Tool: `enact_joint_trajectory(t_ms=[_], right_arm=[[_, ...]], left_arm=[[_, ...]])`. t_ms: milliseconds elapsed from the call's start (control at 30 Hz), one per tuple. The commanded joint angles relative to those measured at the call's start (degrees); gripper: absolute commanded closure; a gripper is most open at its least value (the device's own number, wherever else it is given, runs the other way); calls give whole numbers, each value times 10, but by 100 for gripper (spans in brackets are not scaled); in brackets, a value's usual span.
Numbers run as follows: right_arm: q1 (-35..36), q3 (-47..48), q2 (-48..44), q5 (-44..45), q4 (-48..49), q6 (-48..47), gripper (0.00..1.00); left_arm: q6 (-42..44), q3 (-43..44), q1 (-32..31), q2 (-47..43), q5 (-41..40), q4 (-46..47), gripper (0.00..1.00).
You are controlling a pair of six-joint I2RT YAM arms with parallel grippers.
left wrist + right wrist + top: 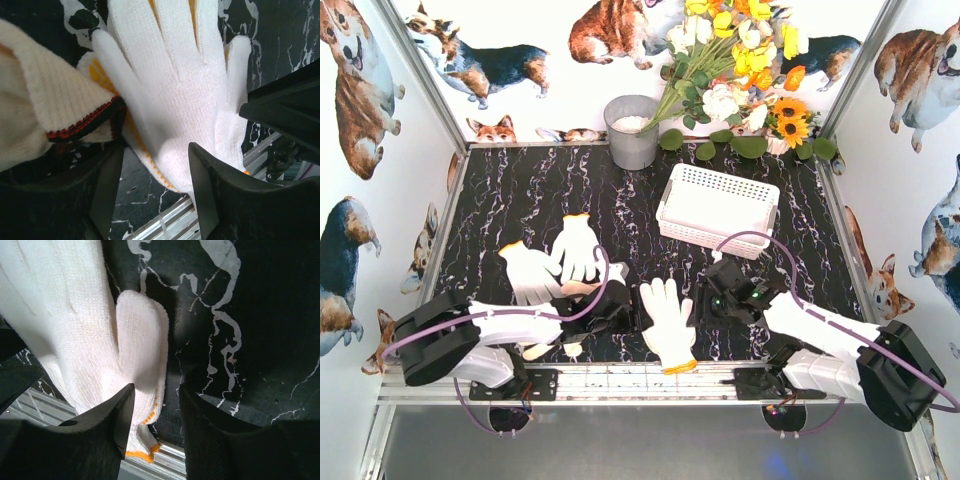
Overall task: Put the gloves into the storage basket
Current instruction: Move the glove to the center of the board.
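Marbled tabletop (520,190), corgi walls (360,100) — left end effector (155,165), right end effector (156,400) both spread.

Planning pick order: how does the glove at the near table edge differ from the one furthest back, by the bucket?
Near glove: fingers point to the far side, orange cuff at the table's front edge. Back glove: reversed, cuff far, fingers toward the front. Near glove lies beside a beige glove; Back glove lies beside another glove. Shared: both white knit, orange cuff trim, flat, outside the basket.
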Motion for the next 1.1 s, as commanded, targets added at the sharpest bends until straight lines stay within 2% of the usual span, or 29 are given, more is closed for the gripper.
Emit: enact_joint_trajectory(t_ms=[0, 233, 400, 533, 633, 733, 967, 1067], right_arm=[[-3, -4, 8, 29, 34, 3, 60], [-6, 1, 19, 69, 6, -1, 71], [-19, 5, 7, 122, -44, -3, 85], [-29, 6, -9, 138, -62, -1, 86], [-30, 10, -22, 139, -72, 3, 82], [-30, 20, -47, 127, -91, 0, 73], [-30, 49, -113, 16, -169, -18, 54], [-29, 42, -142, -37, -184, -10, 49]], left_arm=[[-1, 2, 2, 40, 11, 51, 52], [15, 33, -1, 97, 5, 59, 63], [28, 69, -3, 134, 11, 64, 68], [36, 93, -3, 145, 2, 60, 69], [32, 88, -2, 131, -12, 49, 64], [26, 74, -2, 102, -13, 36, 54], [-10, 27, -8, 32, 59, 69, 39], [-28, 25, -18, 28, 85, 82, 38]])
